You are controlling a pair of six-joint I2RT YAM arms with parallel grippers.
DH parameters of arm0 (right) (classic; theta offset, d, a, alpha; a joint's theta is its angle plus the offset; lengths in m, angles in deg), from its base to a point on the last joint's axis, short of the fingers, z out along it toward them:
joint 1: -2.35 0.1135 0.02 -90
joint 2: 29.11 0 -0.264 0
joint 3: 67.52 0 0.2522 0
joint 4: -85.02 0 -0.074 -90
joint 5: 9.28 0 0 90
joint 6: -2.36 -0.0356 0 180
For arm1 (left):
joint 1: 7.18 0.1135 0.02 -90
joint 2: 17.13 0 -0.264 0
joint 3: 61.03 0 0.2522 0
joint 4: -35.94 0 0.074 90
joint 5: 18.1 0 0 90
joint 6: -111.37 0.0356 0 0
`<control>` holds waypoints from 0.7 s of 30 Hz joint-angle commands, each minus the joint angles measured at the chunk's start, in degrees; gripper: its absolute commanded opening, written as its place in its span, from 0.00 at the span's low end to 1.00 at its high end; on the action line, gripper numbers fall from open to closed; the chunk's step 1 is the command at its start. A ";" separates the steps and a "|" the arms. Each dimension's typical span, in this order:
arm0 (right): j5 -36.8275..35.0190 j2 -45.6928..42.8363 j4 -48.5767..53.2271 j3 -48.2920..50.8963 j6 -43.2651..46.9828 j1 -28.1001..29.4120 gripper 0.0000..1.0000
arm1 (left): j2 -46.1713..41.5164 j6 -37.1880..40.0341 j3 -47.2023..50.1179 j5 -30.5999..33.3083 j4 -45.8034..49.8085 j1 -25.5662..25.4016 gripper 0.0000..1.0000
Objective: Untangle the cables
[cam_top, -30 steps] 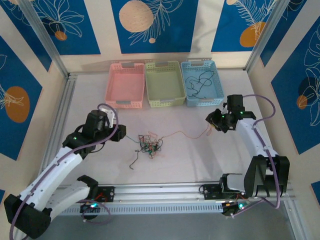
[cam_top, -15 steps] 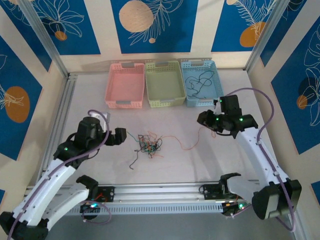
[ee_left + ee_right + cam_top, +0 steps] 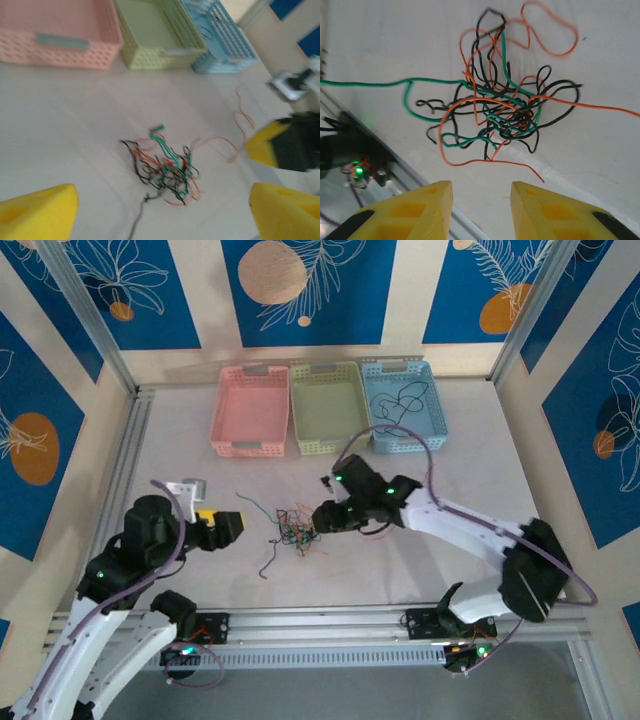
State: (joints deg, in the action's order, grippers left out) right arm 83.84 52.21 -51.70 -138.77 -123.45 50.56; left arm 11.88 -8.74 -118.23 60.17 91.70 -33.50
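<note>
Left pincer [image 3: 224, 527] gapes wide, empty, drawn back from the heap. On the table [image 3: 350, 575], black, orange and green cables [image 3: 298, 530] remain knotted; one black cable [image 3: 400, 403] lies in the blue basket [image 3: 410, 445]. Right pincer [image 3: 322, 517], half-open and empty, has swung in from the right to the tangle's edge

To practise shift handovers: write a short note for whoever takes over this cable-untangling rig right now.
Left gripper: jaws wide open, holding nothing, left of the knot.
Right gripper: jaws open, holding nothing, at the knot's right edge.
Cables: black, orange and green knot mid-table; one black cable in the blue basket.
Done: apparently one cable sorted.
Left: pull the knot apart.
</note>
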 commanded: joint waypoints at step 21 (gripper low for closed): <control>-4.79 11.97 -6.41 -6.31 0.30 7.61 0.23 | 2.81 -6.19 12.57 -6.93 -12.88 -0.89 0.77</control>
State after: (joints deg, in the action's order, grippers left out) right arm 79.14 63.31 -57.76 -143.21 -123.30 57.55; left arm 14.61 -14.33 -106.41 54.51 81.36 -33.94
